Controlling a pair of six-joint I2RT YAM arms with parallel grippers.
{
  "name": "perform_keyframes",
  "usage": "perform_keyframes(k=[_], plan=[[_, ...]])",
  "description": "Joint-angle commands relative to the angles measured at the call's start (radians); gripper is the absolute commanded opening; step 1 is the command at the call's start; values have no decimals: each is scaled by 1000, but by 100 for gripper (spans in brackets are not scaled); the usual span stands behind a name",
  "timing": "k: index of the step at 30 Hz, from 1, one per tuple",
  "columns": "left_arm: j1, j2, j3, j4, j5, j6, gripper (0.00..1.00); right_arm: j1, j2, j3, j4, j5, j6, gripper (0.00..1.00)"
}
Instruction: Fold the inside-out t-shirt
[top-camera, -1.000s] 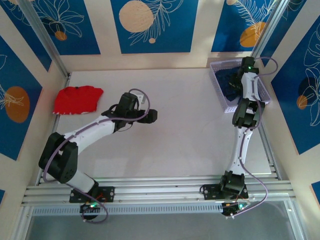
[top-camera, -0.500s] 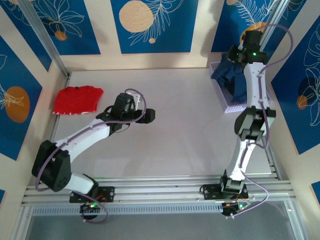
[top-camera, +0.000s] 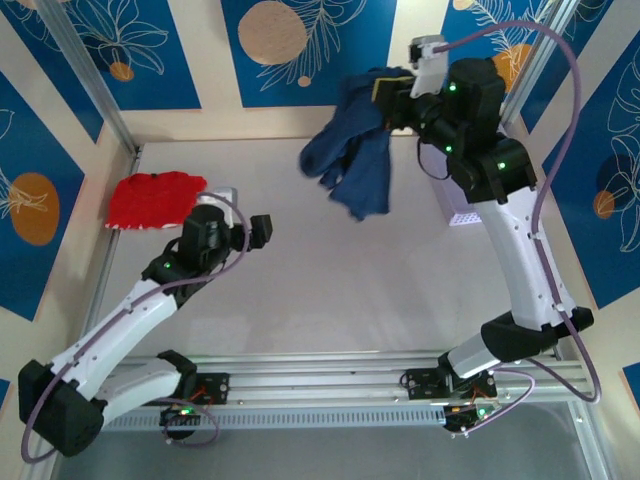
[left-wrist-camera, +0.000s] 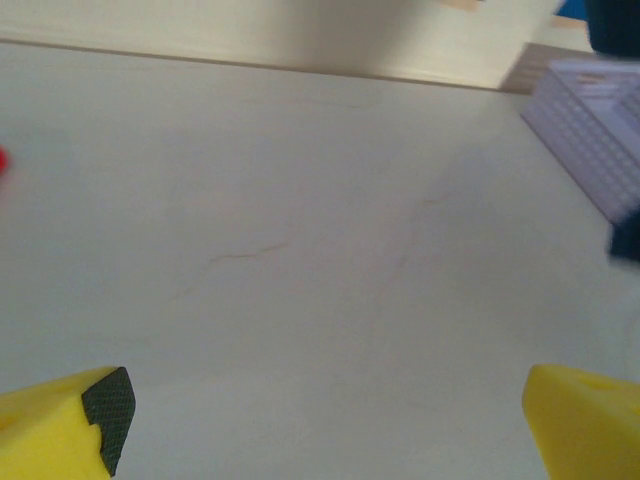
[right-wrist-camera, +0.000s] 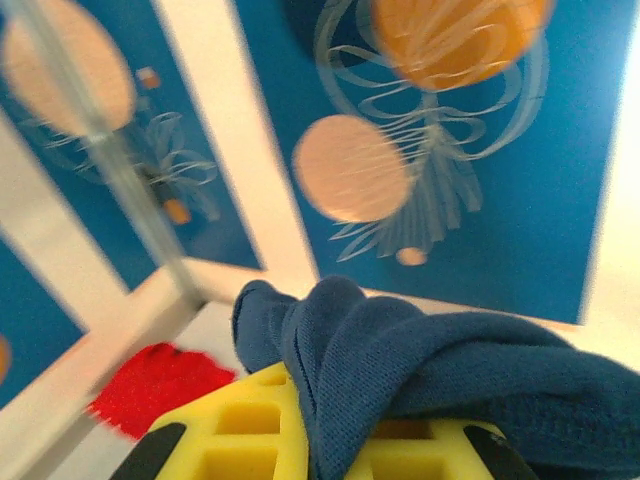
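T-shirt, inside-out, dark navy (top-camera: 352, 160): bunched and hanging in the air over the far middle of the table (top-camera: 330, 300), clear of its surface. It hangs from the right gripper (top-camera: 392, 98), whose jaws are pinched narrow on a gathered wad of cloth. Left gripper (top-camera: 262, 228): spread wide, holding nothing, high over the table's left half, near the red garment (top-camera: 155, 198). Lavender basket (top-camera: 462, 216): far right, partly behind the right arm. Step in hand, as judged: bringing the shirt out over open table for spreading. To do it well, lower the shirt so the hanging end lands first on the bare middle, well apart from the red garment. The free gripper should then take a second edge before anything is let go. The overhead view gives the whole hanging shape and both arms. The right wrist view gives the knit bulging over the yellow fingers (right-wrist-camera: 250, 420), a secure-looking hold. The left wrist view gives bare tabletop between its own fingertips (left-wrist-camera: 60, 430), with the basket at the right edge.
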Motion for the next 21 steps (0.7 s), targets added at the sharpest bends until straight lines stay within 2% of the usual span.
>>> perform_keyframes(k=[1, 5, 8, 9, 11, 12, 14, 16, 18, 21], plan=[[29, -73, -29, -82, -130, -16, 100, 78, 10, -69, 27, -19, 22, 6], [29, -173, -50, -164, -230, -16, 100, 123, 38, -199, 45, -18, 108, 7], [29, -231, -77, -201, -239, -14, 100, 87, 110, -312, 80, -37, 179, 11], [29, -242, -87, -204, -226, -18, 100, 63, 158, -319, 73, -41, 191, 15], [29, -252, -116, -193, -166, -35, 100, -3, 301, -264, -6, -72, 192, 40], [29, -248, -127, -183, -131, -43, 100, -31, 369, -210, -71, -74, 176, 49], [24, -233, -160, -144, -18, -59, 100, -54, 455, -156, -181, 15, 129, 57], [11, -220, -200, -89, 96, -72, 100, -45, 400, -291, -150, 46, 106, 61], [-18, -212, -252, -14, 200, -77, 100, -31, 278, -516, -61, 15, 128, 71], [-105, -191, -331, 101, 281, -69, 100, -12, 129, -799, -7, -13, 184, 76]])
